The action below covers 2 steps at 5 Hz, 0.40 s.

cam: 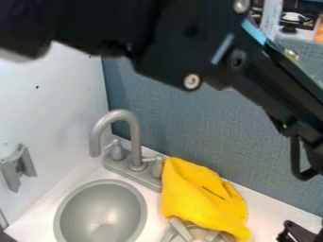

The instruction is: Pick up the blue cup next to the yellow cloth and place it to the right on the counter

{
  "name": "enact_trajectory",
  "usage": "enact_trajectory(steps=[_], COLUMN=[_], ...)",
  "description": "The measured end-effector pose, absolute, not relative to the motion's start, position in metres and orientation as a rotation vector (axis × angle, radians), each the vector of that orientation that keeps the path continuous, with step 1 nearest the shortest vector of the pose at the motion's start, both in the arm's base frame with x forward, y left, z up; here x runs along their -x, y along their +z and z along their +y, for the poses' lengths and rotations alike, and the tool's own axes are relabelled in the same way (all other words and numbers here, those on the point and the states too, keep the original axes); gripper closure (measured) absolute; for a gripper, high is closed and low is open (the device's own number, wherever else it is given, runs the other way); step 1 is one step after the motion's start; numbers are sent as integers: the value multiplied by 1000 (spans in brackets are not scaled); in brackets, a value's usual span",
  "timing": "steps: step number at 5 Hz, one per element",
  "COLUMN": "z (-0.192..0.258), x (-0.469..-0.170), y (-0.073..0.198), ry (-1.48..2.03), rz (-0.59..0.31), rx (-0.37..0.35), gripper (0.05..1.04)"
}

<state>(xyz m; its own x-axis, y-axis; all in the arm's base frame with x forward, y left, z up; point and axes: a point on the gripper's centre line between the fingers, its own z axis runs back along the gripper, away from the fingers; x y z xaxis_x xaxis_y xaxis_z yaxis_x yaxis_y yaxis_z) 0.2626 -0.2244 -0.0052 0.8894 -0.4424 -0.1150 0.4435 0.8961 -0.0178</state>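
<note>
The black arm crosses the upper part of the camera view from the upper left to the right edge. A dark part of the gripper [298, 232] shows low in the bottom right corner, over the white counter and to the right of a yellow cloth [200, 196]. The cloth lies crumpled behind and partly over a grey burner [180, 230], close to the faucet base. A gap separates the cloth from the visible gripper part. What the gripper holds, if anything, cannot be seen.
A round grey sink [101, 212] is at the lower left, with a grey curved faucet [131, 130] behind it. A white wall panel [54, 104] with a grey bracket [19, 166] stands left, and a blue-grey wall [183, 125] rises behind the counter [268, 203].
</note>
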Motion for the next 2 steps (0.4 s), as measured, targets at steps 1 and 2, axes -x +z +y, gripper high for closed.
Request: enact_trajectory(steps=[1, 2], z=[-241, -255], x=[-273, -285], y=[-10, -21], ry=[-529, -576], rz=[94, 79], rx=[48, 36], gripper=[993, 993])
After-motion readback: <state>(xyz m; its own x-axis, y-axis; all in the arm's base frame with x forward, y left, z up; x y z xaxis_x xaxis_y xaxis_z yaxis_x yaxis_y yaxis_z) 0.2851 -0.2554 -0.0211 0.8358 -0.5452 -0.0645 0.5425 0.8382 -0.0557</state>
